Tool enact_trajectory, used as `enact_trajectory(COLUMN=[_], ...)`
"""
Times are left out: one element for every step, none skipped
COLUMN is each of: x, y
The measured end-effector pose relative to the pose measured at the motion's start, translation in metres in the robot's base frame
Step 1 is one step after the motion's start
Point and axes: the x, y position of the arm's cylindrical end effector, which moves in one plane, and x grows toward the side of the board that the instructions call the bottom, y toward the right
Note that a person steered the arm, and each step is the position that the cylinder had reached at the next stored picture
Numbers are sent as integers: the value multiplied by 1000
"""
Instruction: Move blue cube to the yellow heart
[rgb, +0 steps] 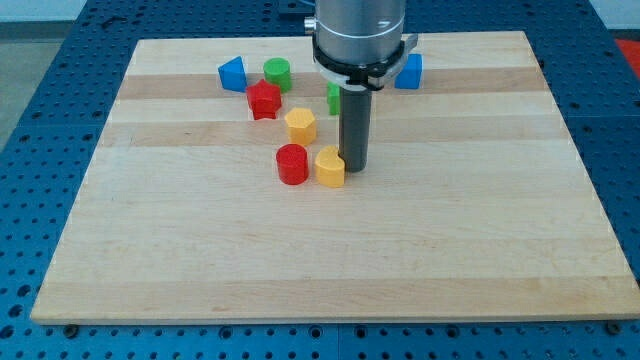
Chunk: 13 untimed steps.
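The blue cube (408, 71) sits near the view's top, right of the arm's grey body, partly hidden by it. The yellow heart (330, 166) lies near the board's middle, next to a red cylinder (292, 164) on its left. My tip (355, 166) is down at the board right beside the yellow heart's right side, close to or touching it. The blue cube is well above and to the right of my tip.
A yellow hexagon (300, 125), a red star (264, 100), a green cylinder (277, 73) and a blue triangle-like block (233, 74) lie at the upper left. A green block (333, 96) is mostly hidden behind the rod. The wooden board (480, 220) rests on a blue pegboard.
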Motion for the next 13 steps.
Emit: enact_trajectory(x=[12, 15, -15, -75, -143, -214, -246, -245, -239, -222, -198, -179, -176], y=[28, 61, 95, 140, 164, 165, 140, 120, 109, 90, 89, 89, 84])
